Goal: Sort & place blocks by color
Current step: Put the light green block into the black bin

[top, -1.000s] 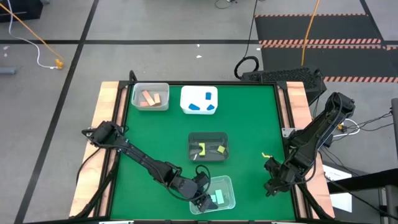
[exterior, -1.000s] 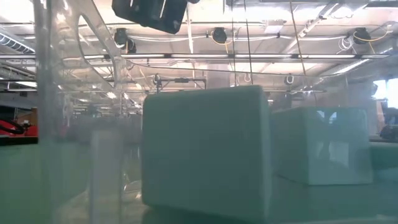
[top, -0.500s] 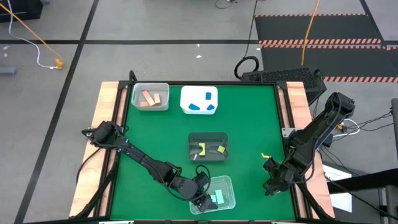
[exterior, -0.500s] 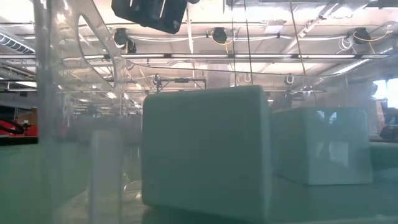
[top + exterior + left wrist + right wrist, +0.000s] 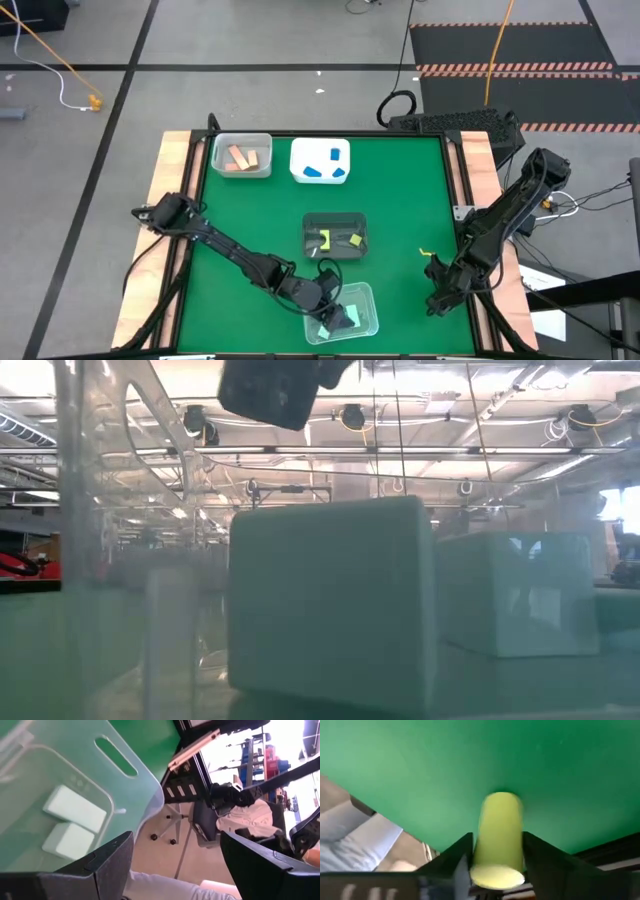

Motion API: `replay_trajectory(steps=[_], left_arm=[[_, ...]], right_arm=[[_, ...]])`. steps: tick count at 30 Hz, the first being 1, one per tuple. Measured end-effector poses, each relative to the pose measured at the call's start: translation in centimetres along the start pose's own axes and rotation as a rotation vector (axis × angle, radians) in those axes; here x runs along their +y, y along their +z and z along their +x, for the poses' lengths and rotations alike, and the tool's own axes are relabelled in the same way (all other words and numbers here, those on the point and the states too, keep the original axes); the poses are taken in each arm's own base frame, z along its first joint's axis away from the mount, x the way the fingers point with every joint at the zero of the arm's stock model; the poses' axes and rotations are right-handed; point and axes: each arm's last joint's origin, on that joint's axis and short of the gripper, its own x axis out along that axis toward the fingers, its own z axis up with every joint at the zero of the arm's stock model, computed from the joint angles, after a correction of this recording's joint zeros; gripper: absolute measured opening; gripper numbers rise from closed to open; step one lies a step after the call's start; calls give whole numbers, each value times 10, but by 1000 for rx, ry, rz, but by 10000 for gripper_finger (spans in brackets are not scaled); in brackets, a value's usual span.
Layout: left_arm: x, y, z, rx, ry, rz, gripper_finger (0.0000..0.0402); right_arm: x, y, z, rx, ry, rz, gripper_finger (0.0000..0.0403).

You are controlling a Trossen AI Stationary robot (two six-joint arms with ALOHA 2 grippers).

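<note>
Seen from above, the green table carries four trays. At about 11 o'clock a clear tray holds three salmon blocks; just beside it, toward 12 o'clock, a white tray holds blue blocks. Near the centre a dark tray contains yellow blocks.

At 6 o'clock a clear tray holds mint green blocks, two lying side by side. The left gripper hangs over this tray, its fingers spread wide with nothing between them.

At roughly 4 o'clock, near the table's edge, the right gripper is closing its fingers around the sides of a yellow cylinder block on the green surface.
</note>
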Motion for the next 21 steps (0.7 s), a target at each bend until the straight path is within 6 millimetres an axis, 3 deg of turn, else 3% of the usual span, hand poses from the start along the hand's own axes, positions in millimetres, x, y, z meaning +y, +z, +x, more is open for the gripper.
replay_trajectory(steps=[4, 11, 16, 21], left_arm=[[3, 11, 0, -21, 6, -9, 296], [10, 36, -1, -69, 17, 1, 296], [10, 59, -3, -134, -33, 45, 296], [2, 81, -7, -217, -154, 232, 296]], right_arm=[[-4, 0, 5, 57, 5, -28, 109], [-4, 0, 6, 73, 22, -129, 109], [9, -1, 0, -37, 200, -264, 109], [18, -3, -16, -204, 376, -392, 109]])
